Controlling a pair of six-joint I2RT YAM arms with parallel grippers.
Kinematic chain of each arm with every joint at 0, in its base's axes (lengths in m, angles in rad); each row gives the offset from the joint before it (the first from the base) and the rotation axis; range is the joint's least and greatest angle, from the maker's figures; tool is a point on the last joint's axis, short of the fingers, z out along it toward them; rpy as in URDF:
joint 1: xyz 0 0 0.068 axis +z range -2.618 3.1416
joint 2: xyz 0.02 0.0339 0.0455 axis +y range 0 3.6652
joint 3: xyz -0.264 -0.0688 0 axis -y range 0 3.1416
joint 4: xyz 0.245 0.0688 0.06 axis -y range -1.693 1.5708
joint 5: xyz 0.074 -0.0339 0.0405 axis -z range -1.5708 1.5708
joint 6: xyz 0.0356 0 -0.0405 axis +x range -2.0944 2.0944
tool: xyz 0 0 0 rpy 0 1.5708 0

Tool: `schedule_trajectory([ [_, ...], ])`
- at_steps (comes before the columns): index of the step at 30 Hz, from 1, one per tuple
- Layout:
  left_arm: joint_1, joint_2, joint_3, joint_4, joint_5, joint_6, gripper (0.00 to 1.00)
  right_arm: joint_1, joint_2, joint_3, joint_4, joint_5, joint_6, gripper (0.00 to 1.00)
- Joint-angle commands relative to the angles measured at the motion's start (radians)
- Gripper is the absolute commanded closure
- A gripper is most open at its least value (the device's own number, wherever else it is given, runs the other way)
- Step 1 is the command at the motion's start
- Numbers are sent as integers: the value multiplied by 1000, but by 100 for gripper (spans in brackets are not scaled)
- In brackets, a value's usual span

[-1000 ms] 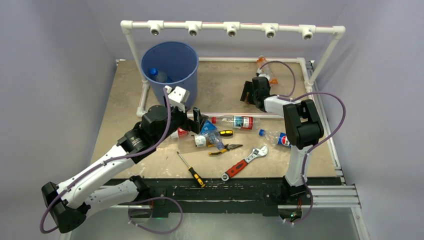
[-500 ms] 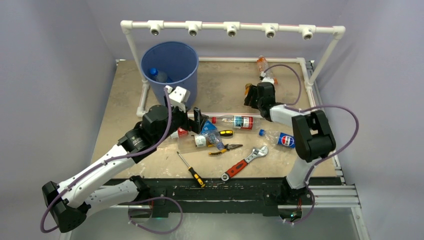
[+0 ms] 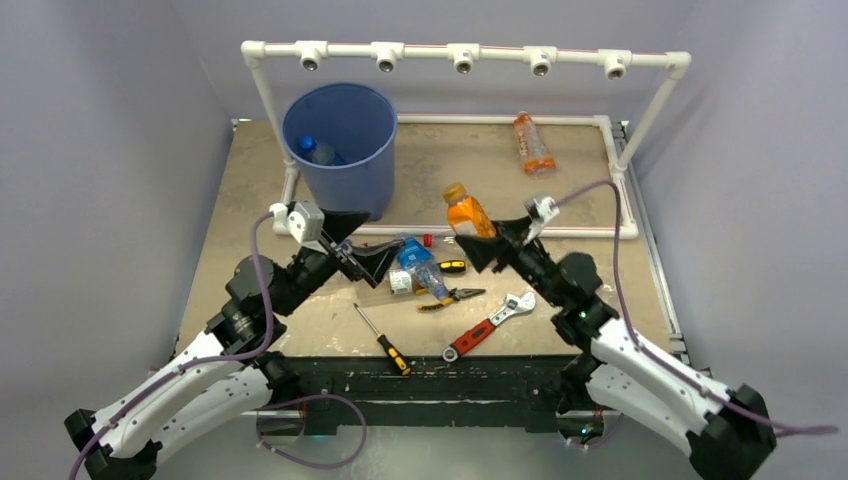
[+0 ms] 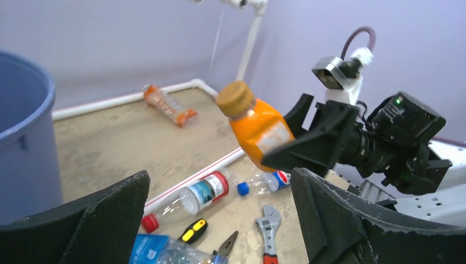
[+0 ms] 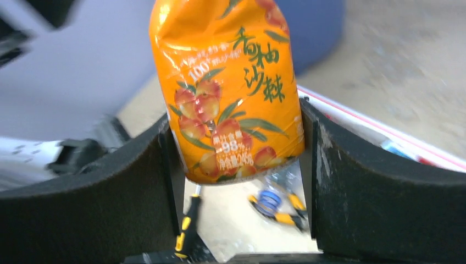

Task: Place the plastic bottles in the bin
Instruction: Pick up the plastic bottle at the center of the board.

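Observation:
My right gripper [image 3: 487, 232] is shut on an orange juice bottle [image 3: 467, 214] and holds it in the air above the middle of the table; its base sits between the pads [image 5: 373, 203], label toward the camera [image 5: 231, 88]. My left gripper [image 3: 362, 245] stands open and empty near the blue bin [image 3: 340, 140], facing the raised bottle [image 4: 258, 126]. Below lie a clear red-capped bottle [image 4: 189, 198], a blue-capped bottle [image 4: 264, 181] and a crushed blue-labelled one [image 3: 415, 265]. Another orange bottle [image 3: 533, 143] lies at the back right. A blue-capped bottle [image 3: 312, 148] is in the bin.
A white pipe frame [image 3: 460, 52] runs round the back of the table, with a rail [image 3: 420, 230] across the middle. Yellow-handled pliers [image 3: 450, 296], a red-handled wrench [image 3: 490, 325] and a long screwdriver [image 3: 382, 340] lie near the front; a stubby screwdriver [image 3: 452, 266] is beside the crushed bottle.
My right gripper closed on an orange bottle behind the rail, lifted it and swung it toward the table's middle. My left arm rose a little and turned its open gripper toward it.

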Motion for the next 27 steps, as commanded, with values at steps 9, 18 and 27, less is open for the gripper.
schedule_trajectory([
  [9,-2,31,-4,201,415,-55,6,249,-332,-269,263,-168,28,67],
  [18,-2,121,-38,398,600,-209,8,327,-238,-241,406,-100,14,67],
  [27,-1,155,-53,483,672,-256,24,475,-127,-189,449,-19,-49,68],
])
